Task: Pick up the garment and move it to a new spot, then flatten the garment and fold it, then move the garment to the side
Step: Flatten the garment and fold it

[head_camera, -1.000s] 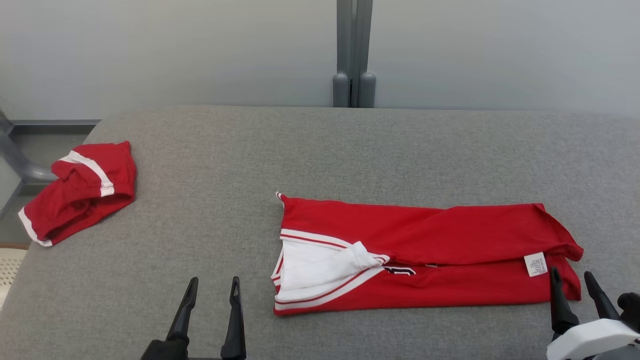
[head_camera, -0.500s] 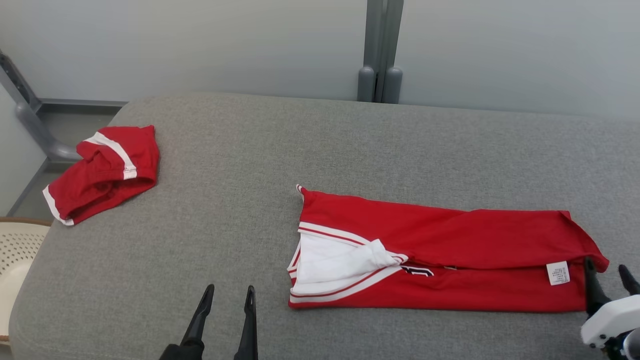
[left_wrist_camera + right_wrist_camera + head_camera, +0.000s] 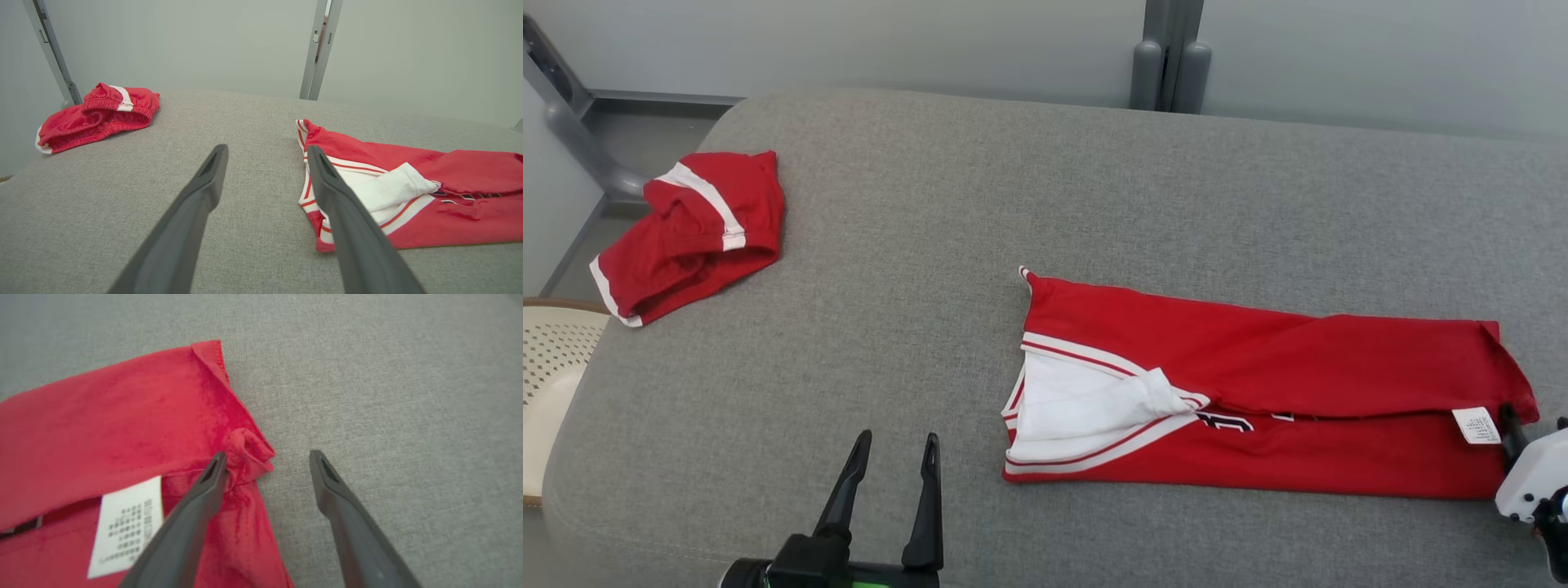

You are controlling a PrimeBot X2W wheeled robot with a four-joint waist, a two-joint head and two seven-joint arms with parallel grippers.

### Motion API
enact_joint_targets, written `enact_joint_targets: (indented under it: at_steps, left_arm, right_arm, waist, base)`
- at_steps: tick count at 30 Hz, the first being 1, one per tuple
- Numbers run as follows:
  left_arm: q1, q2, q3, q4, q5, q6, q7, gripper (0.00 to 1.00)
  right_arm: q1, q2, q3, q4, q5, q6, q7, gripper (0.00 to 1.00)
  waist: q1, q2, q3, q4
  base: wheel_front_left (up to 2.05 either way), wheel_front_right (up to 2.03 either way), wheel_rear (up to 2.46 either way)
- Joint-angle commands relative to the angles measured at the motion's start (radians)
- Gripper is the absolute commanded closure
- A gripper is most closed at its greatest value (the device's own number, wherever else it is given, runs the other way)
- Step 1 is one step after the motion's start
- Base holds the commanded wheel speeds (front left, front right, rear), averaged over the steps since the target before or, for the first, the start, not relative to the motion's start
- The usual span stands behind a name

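Note:
A red garment [image 3: 1258,384] with white trim lies folded into a long band across the grey cushion [image 3: 1045,196]; its white-lined end points left and a white label [image 3: 1476,425] sits near its right end. My right gripper [image 3: 1535,418] stands open at that right end. In the right wrist view the right gripper [image 3: 268,455] has its left finger over the bunched corner of the garment [image 3: 102,428] beside the label [image 3: 122,526], and its right finger over bare cushion. My left gripper [image 3: 897,441] is open over bare cushion left of the garment [image 3: 449,220], and nothing lies between the fingers of the left gripper [image 3: 267,151].
A second red piece with white stripes [image 3: 690,233] lies crumpled at the cushion's far left corner [image 3: 98,118]. A pale perforated basket [image 3: 547,367] stands off the left edge. Grey posts [image 3: 1172,53] rise behind the cushion against the wall.
The head camera has tilted down and turned, shifting the whole picture. My right gripper has crept a little farther along the garment's right end, past the label. Both grippers stay open.

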Motion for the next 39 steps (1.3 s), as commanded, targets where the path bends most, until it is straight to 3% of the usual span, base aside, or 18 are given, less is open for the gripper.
enact_joint_targets:
  at_steps: [1, 8, 9, 10, 12, 13, 20, 28, 34, 39]
  left_arm:
    - [-0.02, -0.001, -0.001, -0.004, -0.011, 0.001, -0.003, 0.0]
    - [-0.041, -0.001, -0.001, -0.007, -0.021, 0.007, -0.003, 0.0]
    - [-0.044, -0.001, -0.002, -0.007, -0.021, 0.007, -0.003, 0.0]
    - [-0.046, -0.001, -0.003, -0.007, -0.02, 0.007, -0.003, 0.0]
    - [-0.052, -0.001, -0.004, -0.008, -0.02, 0.008, -0.003, 0.0]
    - [-0.052, -0.001, -0.004, -0.008, -0.02, 0.008, -0.003, 0.0]
    - [-0.054, -0.001, 0.002, -0.018, -0.015, 0.009, -0.003, 0.0]
    - [-0.061, -0.001, 0.017, -0.03, 0.005, -0.007, -0.003, 0.0]
    - [-0.07, -0.001, 0.025, -0.022, 0.022, -0.02, -0.003, 0.0]
    - [-0.063, -0.001, 0.016, -0.01, 0.004, -0.016, -0.003, 0.0]
  right_arm:
    - [-0.02, 0.006, 0.012, 0.017, 0.002, 0.0, 0.007, 0.0]
    - [-0.045, 0.051, 0.084, 0.064, 0.043, 0.0, 0.03, 0.0]
    - [-0.044, 0.06, 0.099, 0.07, 0.053, 0.0, 0.038, 0.05]
    - [-0.043, 0.067, 0.109, 0.076, 0.06, 0.0, 0.043, 0.17]
    - [-0.041, 0.069, 0.129, 0.084, 0.068, 0.0, 0.044, 0.91]
    - [-0.04, 0.061, 0.138, 0.09, 0.069, 0.0, 0.04, 1.0]
    - [-0.072, -0.039, 0.127, 0.106, 0.054, -0.003, -0.049, 1.0]
    - [-0.115, -0.22, 0.121, 0.082, 0.006, -0.002, -0.066, 1.0]
    - [-0.145, -0.283, 0.114, -0.024, -0.01, -0.001, 0.006, 1.0]
    - [-0.124, -0.261, 0.064, -0.151, -0.029, -0.001, 0.105, 1.0]
  waist:
    - [0.0, -0.0001, 0.02, 0.002]
    - [0.0, -0.0001, 0.048, -0.005]
    - [0.0, -0.0001, 0.051, -0.006]
    - [0.0, -0.0001, 0.052, -0.007]
    - [0.0, -0.0001, 0.055, -0.01]
    - [0.0, -0.0001, 0.056, -0.012]
    - [0.0, -0.0001, 0.059, -0.035]
    - [0.0, -0.0001, 0.08, -0.1]
    - [0.0, -0.0001, 0.088, -0.137]
    - [0.0, -0.0001, 0.065, -0.144]
  base:
    - [0.0, 0.0, 0.0]
    - [0.0, 0.0, 0.0]
    - [0.0, 0.0, 0.0]
    - [0.0, 0.0, 0.0]
    - [0.0, 0.0, 0.0]
    - [0.0, 0.0, 0.0]
    - [0.0, 0.0, 0.0]
    - [0.0, 0.0, 0.0]
    - [0.0, 0.0, 0.0]
    - [0.0, 0.0, 0.0]
